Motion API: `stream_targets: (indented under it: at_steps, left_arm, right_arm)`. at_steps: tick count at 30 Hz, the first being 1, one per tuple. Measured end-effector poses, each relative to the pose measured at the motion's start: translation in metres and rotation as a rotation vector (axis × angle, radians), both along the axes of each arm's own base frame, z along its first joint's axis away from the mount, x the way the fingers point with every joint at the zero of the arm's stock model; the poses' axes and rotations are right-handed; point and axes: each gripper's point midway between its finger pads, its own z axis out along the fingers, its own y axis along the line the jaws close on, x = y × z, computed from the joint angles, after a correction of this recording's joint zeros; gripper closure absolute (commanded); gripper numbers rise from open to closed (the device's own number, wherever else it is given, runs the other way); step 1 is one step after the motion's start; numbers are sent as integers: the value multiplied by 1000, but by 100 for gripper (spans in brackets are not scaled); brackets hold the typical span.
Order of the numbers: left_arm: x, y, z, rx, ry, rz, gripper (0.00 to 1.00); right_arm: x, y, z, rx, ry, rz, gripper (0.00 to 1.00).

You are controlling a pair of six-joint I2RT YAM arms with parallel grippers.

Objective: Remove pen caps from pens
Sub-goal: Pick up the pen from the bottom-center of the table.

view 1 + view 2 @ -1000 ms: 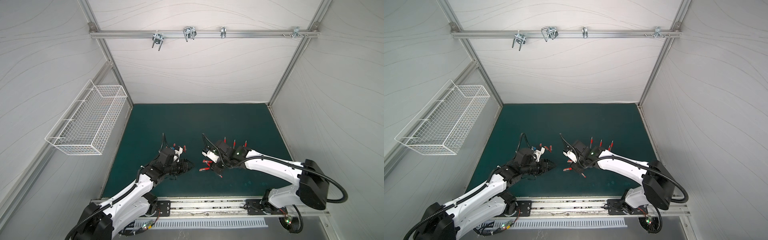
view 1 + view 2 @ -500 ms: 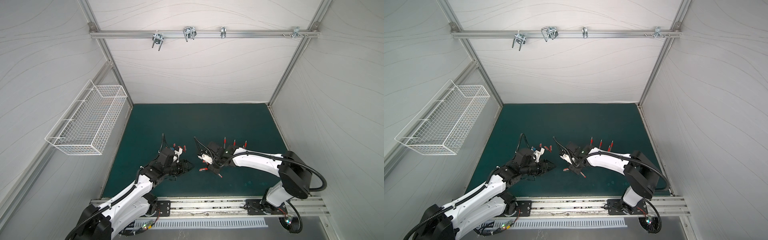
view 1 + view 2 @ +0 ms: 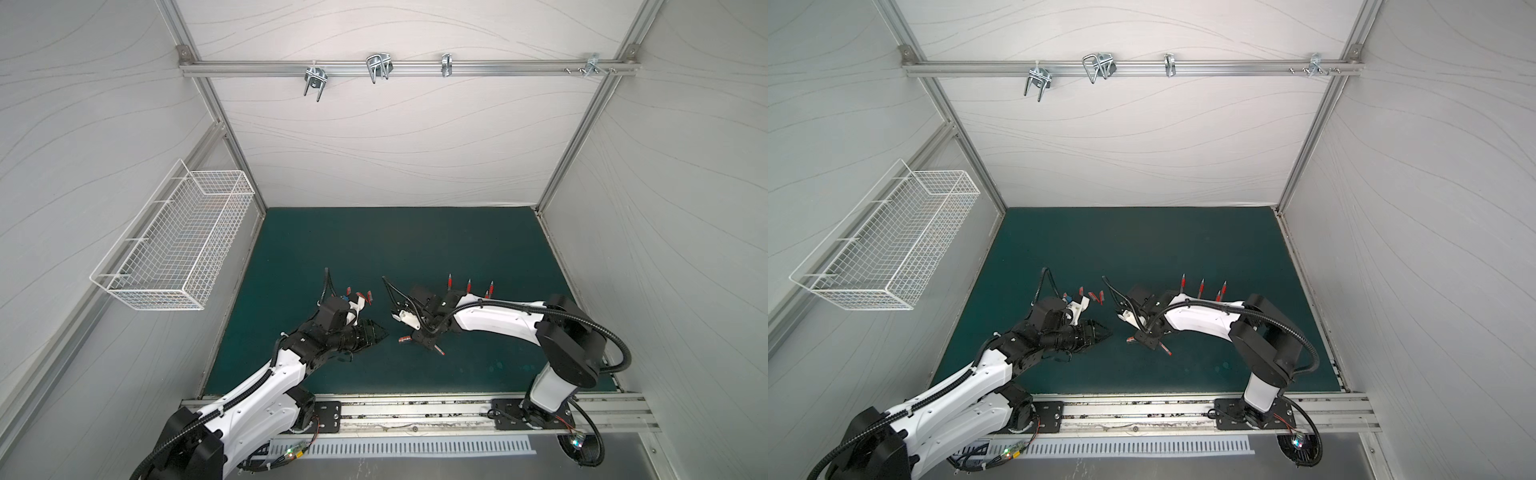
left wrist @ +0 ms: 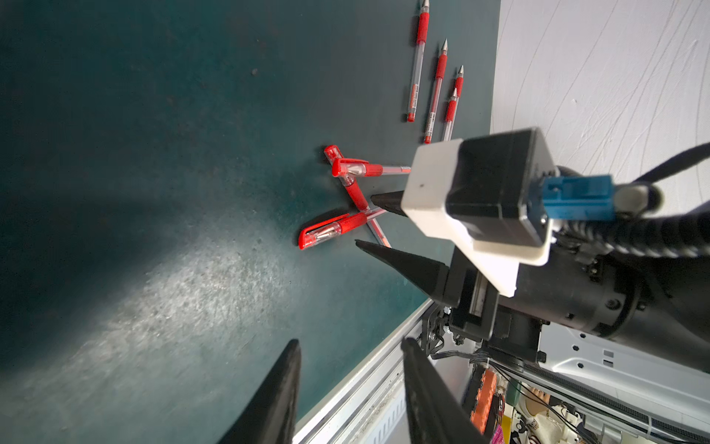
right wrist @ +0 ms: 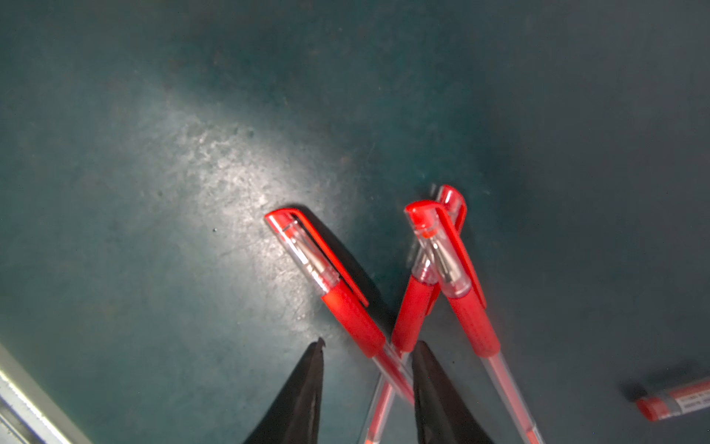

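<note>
White-walled booth (image 3: 395,145) with a wire basket (image 3: 174,245) hanging on its left side, and a dark teal mat (image 3: 374,249) as the worktop. Mid-mat toward the front edge, the left gripper (image 4: 349,342) is spread and empty. The right gripper (image 5: 370,342) is spread astride two of three crossed pens (image 5: 353,319), caps (image 5: 307,250) on.
</note>
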Motion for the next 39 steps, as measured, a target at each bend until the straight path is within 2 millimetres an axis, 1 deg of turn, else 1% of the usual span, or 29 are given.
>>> stream_targets:
  at_steps: [6, 8, 15, 19, 25, 27, 29, 32, 37, 39]
  left_arm:
    - [0, 0, 0, 0, 0, 0, 56]
    - [0, 0, 0, 0, 1, 0, 56]
    - [0, 0, -2, 4, 6, 0, 56]
    - [0, 0, -2, 4, 6, 0, 56]
    - [0, 0, -2, 4, 6, 0, 56]
    - [0, 0, -2, 4, 6, 0, 56]
    - [0, 0, -2, 4, 6, 0, 56]
    - [-1, 0, -3, 5, 9, 0, 56]
    - [-1, 1, -4, 6, 12, 1, 56]
    - [-1, 1, -5, 7, 14, 1, 56]
  right_arm:
    - [1, 1, -4, -10, -4, 21, 63]
    - [1, 1, -6, -17, -3, 22, 70]
    - [2, 1, -6, -22, -14, 28, 72]
    - [3, 2, -7, -23, -13, 28, 75]
    - [3, 4, -7, -21, -11, 29, 74]
    - [3, 5, -7, -19, -6, 31, 69]
    - [1, 6, -7, -14, 1, 32, 67]
    - [0, 8, -8, -5, 13, 35, 67]
    - [-2, 10, -16, -9, 33, 36, 68]
    - [-2, 12, -16, -2, 34, 35, 69]
